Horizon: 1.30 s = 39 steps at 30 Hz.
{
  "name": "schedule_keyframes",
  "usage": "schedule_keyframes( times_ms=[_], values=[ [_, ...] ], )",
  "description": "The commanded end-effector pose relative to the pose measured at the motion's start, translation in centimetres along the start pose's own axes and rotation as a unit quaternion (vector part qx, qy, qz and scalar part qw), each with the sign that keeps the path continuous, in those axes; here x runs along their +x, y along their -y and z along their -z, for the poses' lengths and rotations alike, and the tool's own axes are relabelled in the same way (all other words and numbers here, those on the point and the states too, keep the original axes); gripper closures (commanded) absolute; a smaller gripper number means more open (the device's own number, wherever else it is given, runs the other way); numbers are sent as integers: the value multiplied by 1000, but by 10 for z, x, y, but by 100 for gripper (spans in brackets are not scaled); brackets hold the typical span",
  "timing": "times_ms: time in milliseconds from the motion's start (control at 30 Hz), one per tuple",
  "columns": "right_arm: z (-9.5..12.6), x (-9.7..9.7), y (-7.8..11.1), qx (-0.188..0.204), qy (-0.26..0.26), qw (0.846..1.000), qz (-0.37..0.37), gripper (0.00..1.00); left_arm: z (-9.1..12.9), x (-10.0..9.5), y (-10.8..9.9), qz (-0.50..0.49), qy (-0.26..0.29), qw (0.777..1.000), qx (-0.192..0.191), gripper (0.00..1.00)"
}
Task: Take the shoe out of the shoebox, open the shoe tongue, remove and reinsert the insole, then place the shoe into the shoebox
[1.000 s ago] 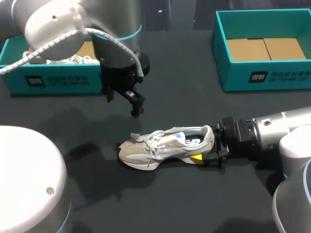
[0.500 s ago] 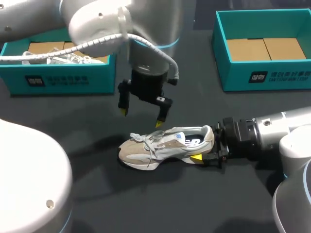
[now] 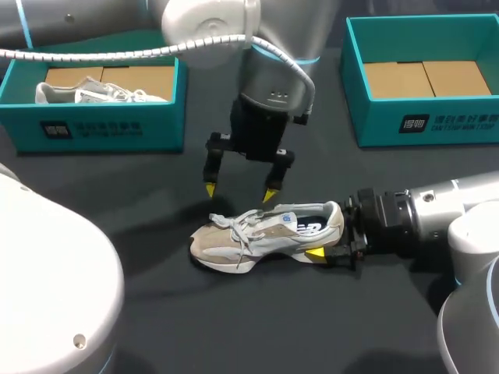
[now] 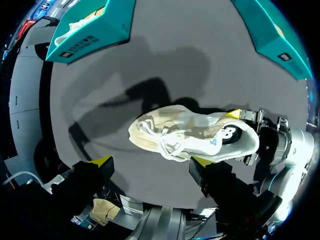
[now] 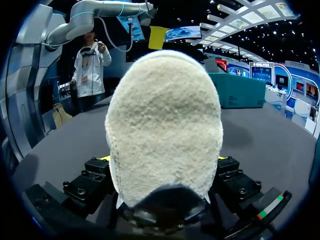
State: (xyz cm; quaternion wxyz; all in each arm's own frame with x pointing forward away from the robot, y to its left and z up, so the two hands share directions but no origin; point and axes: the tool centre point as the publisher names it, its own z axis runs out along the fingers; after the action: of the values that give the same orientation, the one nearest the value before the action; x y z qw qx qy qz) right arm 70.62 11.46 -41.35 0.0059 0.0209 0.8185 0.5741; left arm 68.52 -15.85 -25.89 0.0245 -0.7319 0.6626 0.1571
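Cream suede and mesh, the shoe (image 3: 265, 234) stands on its sole on the dark worktop (image 3: 117, 187), out in the open between the two teal boxes and well apart from both, toe toward my left side and heel toward my right; the right pincer (image 3: 334, 238) lies low along the worktop and clamps the heel from both sides, which the right wrist view bears out, the fuzzy heel filling the space between its fingers; the left pincer (image 3: 239, 192) hangs just above the laces with its yellow tips pointing down and spread wide, holding nothing and not touching the shoe; the tongue (image 3: 269, 220) looks to lie flat under the laces, and the dark insole (image 3: 308, 226) sits inside the opening; so I judge the first step done, with the tongue, the insole's removal and return, and the boxing all left to do; the left box (image 3: 101, 128) holds a second shoe (image 3: 93, 93), while the right box (image 3: 421, 121) shows only its cardboard floor.
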Motion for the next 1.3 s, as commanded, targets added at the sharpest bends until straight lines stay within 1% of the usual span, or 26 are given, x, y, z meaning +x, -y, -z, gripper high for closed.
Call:
schedule_keyframes(
  times_ms=[33, 167, 200, 533, 567, 633, 767, 900, 1167, 1300],
  values=[
    [0, 1, 0, 2, 0, 1000, 0, 100, -5, 22, -6, 12, 34, 999, -11, 0],
    [0, 1, 0, 2, 0, 1000, 0, 100, -2, 38, -10, 45, 42, 998, -6, 0],
    [0, 1, 0, 2, 0, 1000, 0, 100, 0, 39, -10, 57, 38, 998, -12, 0],
    [0, 1, 0, 2, 0, 1000, 0, 100, 0, 39, -10, 57, 38, 998, -12, 0],
    [0, 1, 0, 2, 0, 1000, 0, 100, -3, 42, -12, 43, 45, 998, -9, 0],
    [0, 1, 0, 2, 0, 1000, 0, 100, -8, 50, -15, 34, 41, 998, 14, 0],
    [0, 1, 0, 2, 0, 1000, 0, 100, -16, 69, -10, 36, 46, 998, 13, 0],
    [0, 1, 0, 2, 0, 1000, 0, 100, -21, 84, -4, 42, 50, 998, 12, 0],
    [0, 1, 0, 2, 0, 1000, 0, 100, -30, 101, -3, 59, 59, 997, 10, 0],
    [0, 1, 0, 2, 0, 1000, 0, 100, -37, 107, -2, 66, 63, 996, 8, 0]
  ],
)
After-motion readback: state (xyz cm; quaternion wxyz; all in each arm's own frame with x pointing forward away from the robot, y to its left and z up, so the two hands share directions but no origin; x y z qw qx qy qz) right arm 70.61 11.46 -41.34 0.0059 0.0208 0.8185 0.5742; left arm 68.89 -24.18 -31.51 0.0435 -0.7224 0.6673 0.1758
